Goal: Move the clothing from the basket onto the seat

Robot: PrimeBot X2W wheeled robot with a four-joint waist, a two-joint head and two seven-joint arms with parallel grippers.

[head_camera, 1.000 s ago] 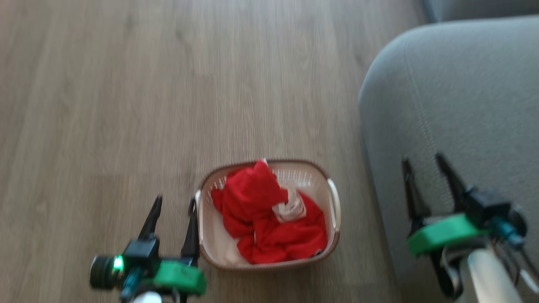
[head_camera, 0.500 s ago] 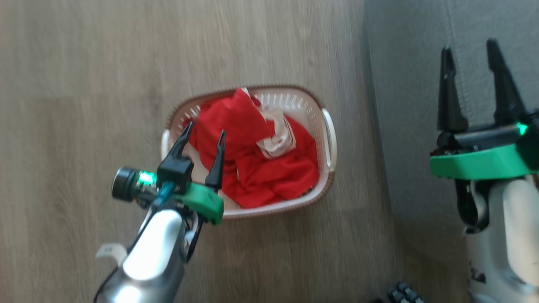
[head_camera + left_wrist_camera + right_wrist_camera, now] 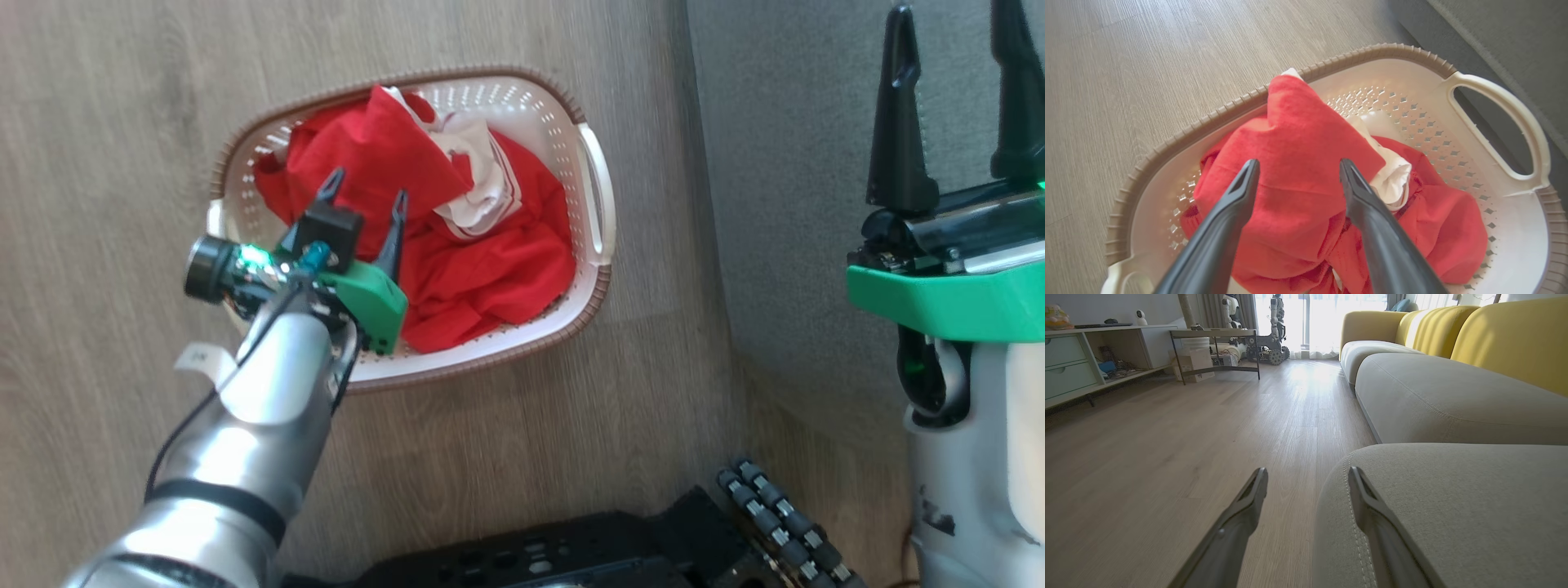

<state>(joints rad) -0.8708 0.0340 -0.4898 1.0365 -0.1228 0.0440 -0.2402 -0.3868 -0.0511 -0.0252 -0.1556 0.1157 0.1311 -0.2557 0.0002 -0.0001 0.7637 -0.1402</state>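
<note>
The red clothing (image 3: 457, 245) lies bunched in the white basket (image 3: 592, 196) on the wooden floor, a white striped band (image 3: 482, 184) showing at its top. My left gripper (image 3: 366, 186) hangs open just above the left part of the pile; in the left wrist view its fingers straddle a raised red fold (image 3: 1298, 163) without holding it. The grey seat (image 3: 784, 163) fills the right side. My right gripper (image 3: 955, 12) stands open over the seat's edge, and the right wrist view shows its fingers (image 3: 1249, 498) above the cushion's stitched corner (image 3: 1453, 514).
The basket's right handle (image 3: 600, 204) sits close to the sofa's side. My dark wheeled base (image 3: 620, 539) shows at the bottom. Further grey cushions with yellow backs (image 3: 1506, 339), a side table (image 3: 1216, 335) and a low cabinet (image 3: 1069, 363) stand across the room.
The head camera has tilted down, so the whole scene shifted. My left gripper went from beside the basket's left rim to over the red pile. The right gripper stays open by the seat.
</note>
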